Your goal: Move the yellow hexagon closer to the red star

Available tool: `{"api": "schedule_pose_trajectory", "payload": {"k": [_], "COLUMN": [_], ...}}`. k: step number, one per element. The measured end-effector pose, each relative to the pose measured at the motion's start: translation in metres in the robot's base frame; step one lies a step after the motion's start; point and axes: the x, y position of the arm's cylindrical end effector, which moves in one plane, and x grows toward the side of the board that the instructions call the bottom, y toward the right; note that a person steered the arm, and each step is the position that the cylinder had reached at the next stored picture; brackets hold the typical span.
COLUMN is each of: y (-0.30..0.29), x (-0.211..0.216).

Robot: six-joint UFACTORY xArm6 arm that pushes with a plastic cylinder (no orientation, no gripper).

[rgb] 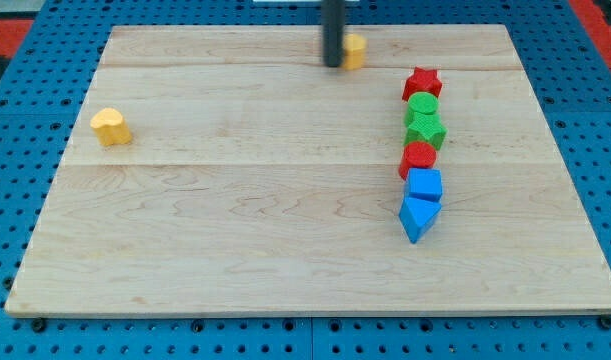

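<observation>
**Tip against yellow hexagon, top of board**

You see my tip [333,64] upright, touching the yellow hexagon [355,50] on its left. The rod has no jaws. The red star [422,83] lies to the hexagon's lower right, apart

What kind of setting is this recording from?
Probably a lab bench for robot pushing tests: a wooden board on a blue pegboard, small coloured blocks like the red star, and my tip.

board: pale wooden table top [235,230]
at 12 o'clock: yellow hexagon [355,50], my tip [332,65] touching its left
at 9 o'clock: yellow heart [111,127]
at 3 o'clock, a touching column: red star [422,83], green cylinder [422,105], green star [426,131], red cylinder [418,157], blue cube [424,185], blue triangle [417,217]
</observation>
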Motion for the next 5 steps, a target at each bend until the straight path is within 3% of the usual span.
{"api": "schedule_pose_trajectory", "payload": {"k": [1,2,3,5], "y": [0.022,-0.04,-0.021,0.058], "x": [-0.006,-0.027,-0.063,-0.049]}}
